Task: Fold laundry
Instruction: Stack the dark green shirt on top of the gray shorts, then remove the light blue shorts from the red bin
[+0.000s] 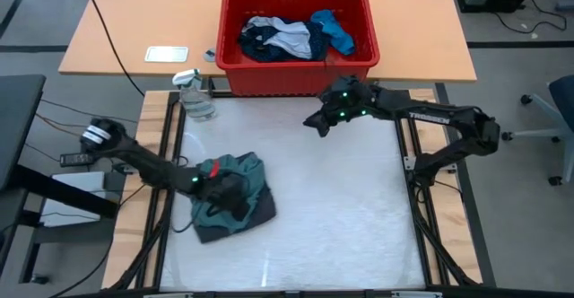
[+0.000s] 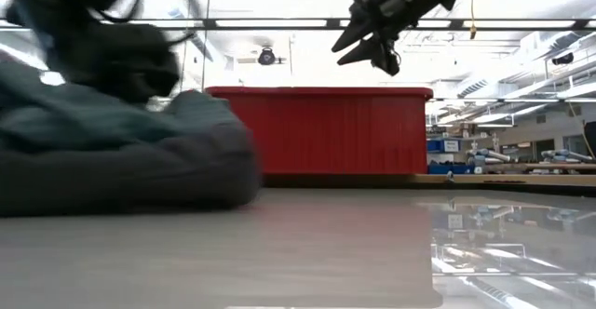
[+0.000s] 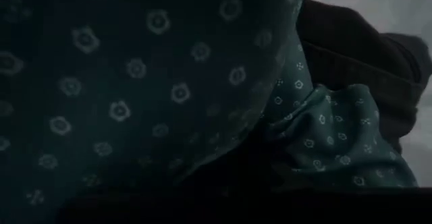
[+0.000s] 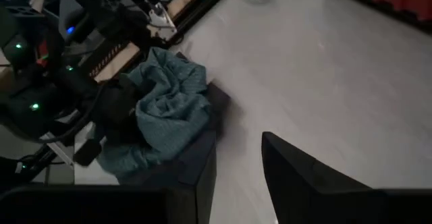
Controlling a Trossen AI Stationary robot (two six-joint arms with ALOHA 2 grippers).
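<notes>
Your left gripper (image 1: 224, 190) is closed on the teal-green shirt (image 1: 240, 177), which lies bunched over a dark grey piece (image 1: 256, 215) directly beneath it on the white table (image 1: 341, 208). Your right gripper (image 1: 316, 121) hangs above the table with its fingers (image 4: 304, 177) parted and empty; just beyond it, the red bin (image 1: 296, 74) holds the remaining garments (image 1: 287, 36).

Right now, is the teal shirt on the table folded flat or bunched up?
Bunched up. The teal shirt sits in a crumpled heap on a dark grey piece, with the left gripper shut on its cloth.
</notes>
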